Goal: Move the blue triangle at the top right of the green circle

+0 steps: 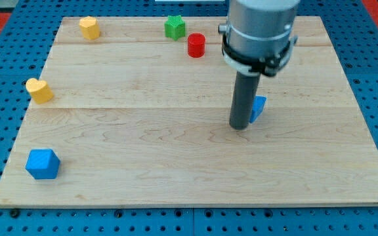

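Observation:
A blue triangle point(259, 108) lies right of the board's middle, partly hidden behind my rod. My tip point(240, 126) rests on the board right at the triangle's left side, touching it or nearly so. A green block point(174, 27) with a notched, star-like outline sits near the view's top edge, far up and to the left of the triangle. No other green block shows.
A red cylinder point(196, 45) stands just right of and below the green block. A yellow block point(89, 27) is at the top left, a yellow heart point(39, 90) at the left edge, a blue block point(42, 164) at the bottom left. The wooden board point(176, 164) lies on a blue pegboard.

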Controlling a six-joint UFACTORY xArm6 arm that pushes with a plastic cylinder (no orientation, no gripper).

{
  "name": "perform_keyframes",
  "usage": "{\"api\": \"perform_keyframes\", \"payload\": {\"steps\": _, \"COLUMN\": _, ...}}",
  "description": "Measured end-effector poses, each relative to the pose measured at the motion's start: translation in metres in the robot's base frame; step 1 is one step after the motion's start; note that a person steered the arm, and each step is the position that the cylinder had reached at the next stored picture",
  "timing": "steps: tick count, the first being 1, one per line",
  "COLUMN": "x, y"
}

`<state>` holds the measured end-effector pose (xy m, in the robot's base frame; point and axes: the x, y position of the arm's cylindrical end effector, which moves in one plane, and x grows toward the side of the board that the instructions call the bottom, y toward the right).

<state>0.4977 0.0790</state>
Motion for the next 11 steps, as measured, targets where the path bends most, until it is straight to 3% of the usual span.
{"api": "perform_keyframes", "payload": {"steps": 3, "x": -0.083, "y": 0.033}}
{"api": "perform_keyframes", "payload": {"steps": 5, "x": -0.044, "y": 0.048}}
{"api": "perform_keyframes", "payload": {"steps": 7, "x": -0.098, "y": 0.078}}
{"api": "perform_keyframes", "payload": {"steps": 9, "x": -0.105, "y": 0.121}}
{"api": "perform_keyframes", "payload": {"steps": 11, "x": -0.191, "y": 0.111}}
